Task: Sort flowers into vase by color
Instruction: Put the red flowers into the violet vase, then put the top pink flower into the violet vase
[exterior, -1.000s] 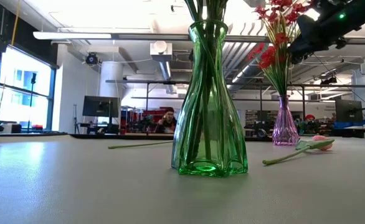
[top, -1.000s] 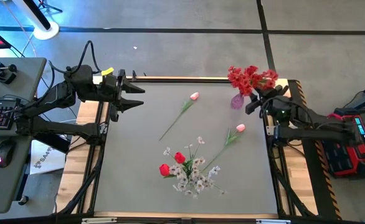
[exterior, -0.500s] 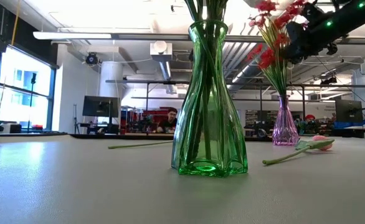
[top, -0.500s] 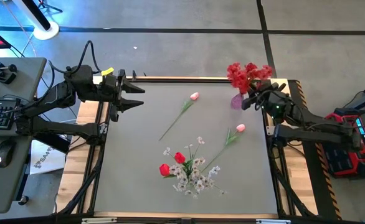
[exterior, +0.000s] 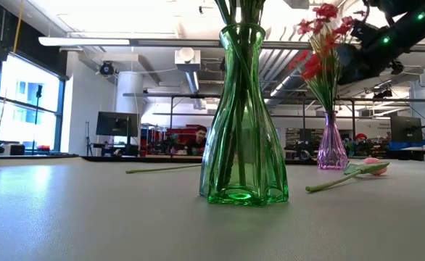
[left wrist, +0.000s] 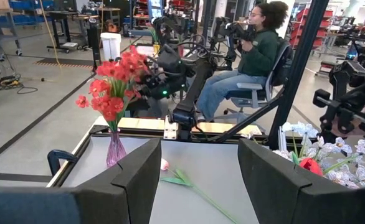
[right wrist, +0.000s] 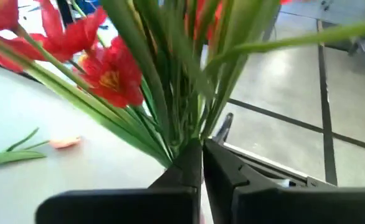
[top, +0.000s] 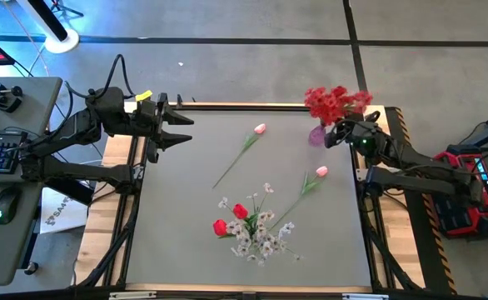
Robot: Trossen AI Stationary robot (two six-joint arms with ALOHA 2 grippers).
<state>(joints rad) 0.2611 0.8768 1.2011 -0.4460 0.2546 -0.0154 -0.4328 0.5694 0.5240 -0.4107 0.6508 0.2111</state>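
A purple vase stands at the table's far right with a bunch of red flowers in it. My right gripper is beside the vase's mouth, shut at the bunch's stems. A green vase near the table's middle holds white sprays and red tulips. Two pink tulips lie flat on the table. My left gripper hovers open at the far left corner. My right gripper meets the red flowers' green stems where they bunch together above the purple vase's mouth, coming level from the table's right. Its fingertips hide the contact, so how many stems it pinches does not show. The flowers stand upright in the vase.
The mat between the two pink tulips and toward the left edge is bare. A desk with keyboard and mouse stands left of the table. A person sits beyond the far edge.
My right gripper has moved a little toward the table's left, up to the purple vase. The red bunch swayed toward the left and far side, then back toward the right, while the vase stayed in place.
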